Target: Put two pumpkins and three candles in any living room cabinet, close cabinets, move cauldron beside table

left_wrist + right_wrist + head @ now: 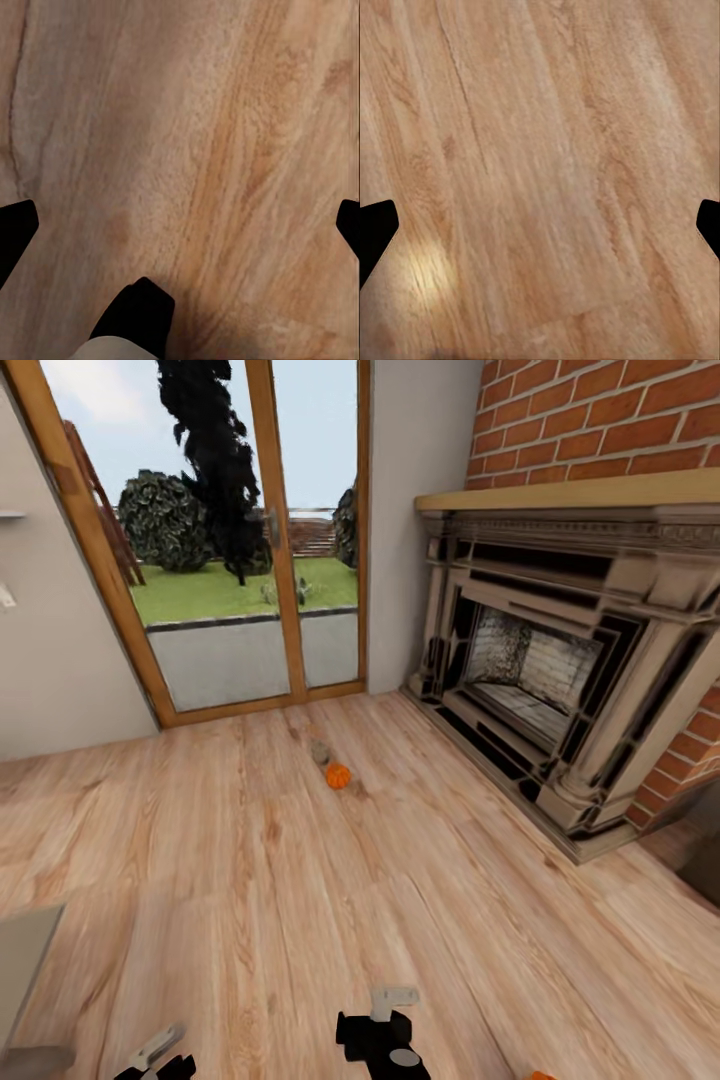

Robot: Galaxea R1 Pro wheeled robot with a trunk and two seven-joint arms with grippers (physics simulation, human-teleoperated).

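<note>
A small orange pumpkin (338, 775) lies on the wood floor in the middle of the head view, in front of the glass doors. Just behind it, touching or nearly so, stands a stubby grey-beige candle (320, 750). A sliver of orange (540, 1076) shows at the bottom edge; I cannot tell what it is. My left gripper (180, 225) is open over bare floor, and my right gripper (540, 225) is open over bare floor too, both far short of the pumpkin. The arm ends (385, 1035) show at the bottom of the head view. The cabinet and the cauldron are out of view.
An ornate fireplace surround (560, 660) on a brick wall takes up the right side. Wood-framed glass doors (230, 540) close off the far wall. A grey furniture edge (25, 960) juts in at lower left. Something dark (700, 860) sits at the right edge.
</note>
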